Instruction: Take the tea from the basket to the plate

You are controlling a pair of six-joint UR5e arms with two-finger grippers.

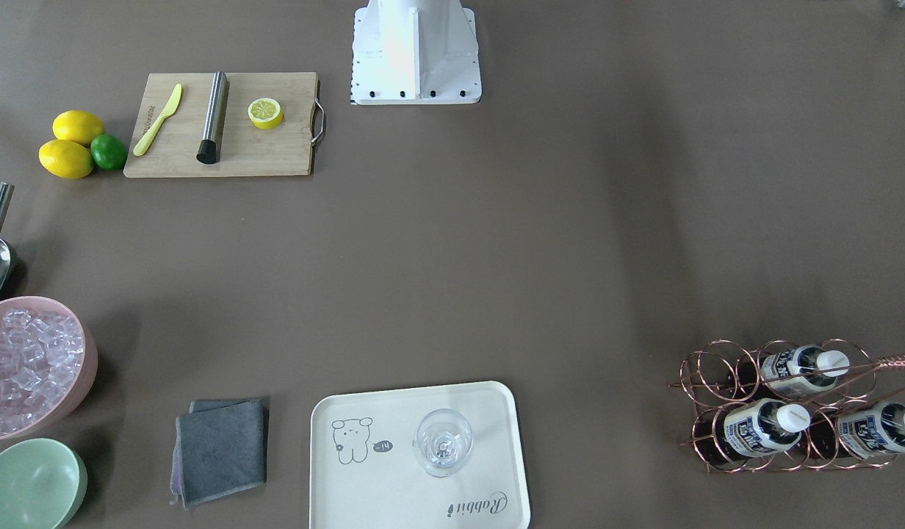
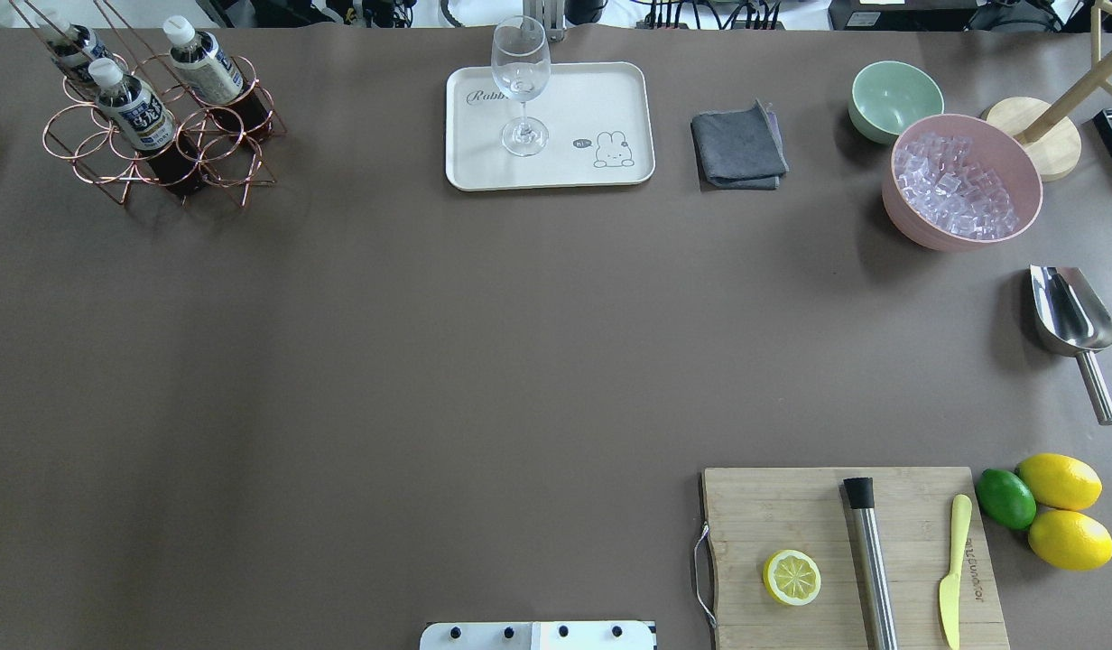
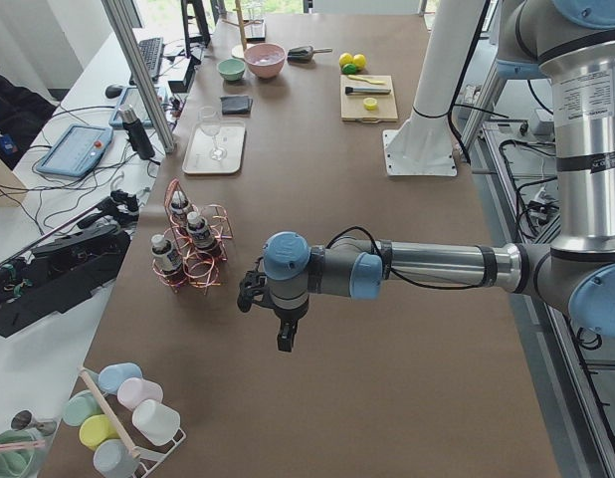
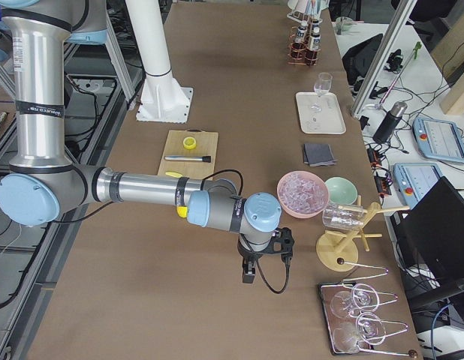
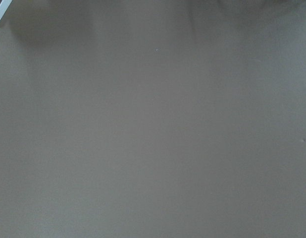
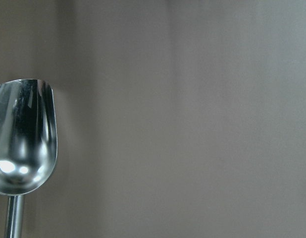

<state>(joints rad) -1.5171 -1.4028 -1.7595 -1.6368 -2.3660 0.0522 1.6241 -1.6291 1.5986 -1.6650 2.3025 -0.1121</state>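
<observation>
Three tea bottles point(image 2: 132, 108) with white caps stand in a copper wire basket point(image 2: 208, 149) at the table's far left corner; they also show in the front view point(image 1: 761, 430). The cream plate point(image 2: 574, 99) lies at the far middle and carries a wine glass point(image 2: 520, 81). My left gripper point(image 3: 285, 334) hangs over bare table next to the basket, seen only in the exterior left view; I cannot tell if it is open. My right gripper point(image 4: 249, 274) hangs near the pink bowl, seen only in the exterior right view; I cannot tell its state.
A grey cloth point(image 2: 736, 149), green bowl point(image 2: 894, 95) and pink bowl of ice point(image 2: 962, 181) sit right of the plate. A metal scoop point(image 2: 1070, 316) lies at the right edge. A cutting board point(image 2: 791, 515) with lemon half, muddler and knife is near right, lemons and lime point(image 2: 1061, 483) beside it.
</observation>
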